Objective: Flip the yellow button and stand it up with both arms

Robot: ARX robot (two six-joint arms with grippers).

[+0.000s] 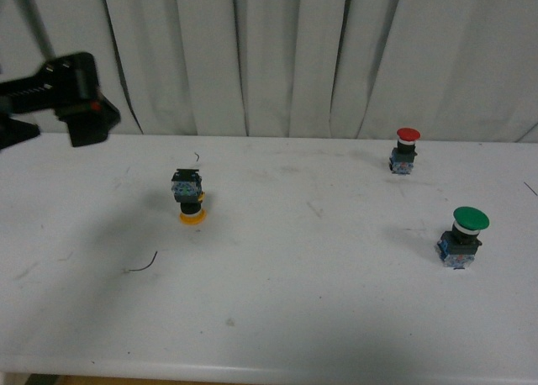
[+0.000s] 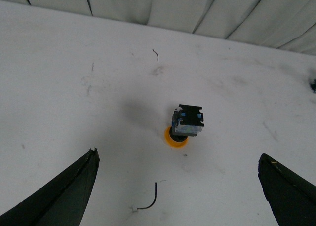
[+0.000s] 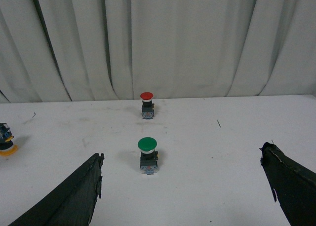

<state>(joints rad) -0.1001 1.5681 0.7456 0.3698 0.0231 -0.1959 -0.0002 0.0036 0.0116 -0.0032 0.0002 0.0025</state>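
STEP: approach | yellow button [image 1: 190, 198]: cap-down, left of counter [image 1: 336, 318] centre | left tool [image 2: 177, 154]: open, above | right tool [image 3: 182, 152]: open, well apart | ACTION: straddle contact block [image 2: 188, 118], close squarely.

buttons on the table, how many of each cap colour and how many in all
yellow button: 1
red button: 1
green button: 1
Total: 3
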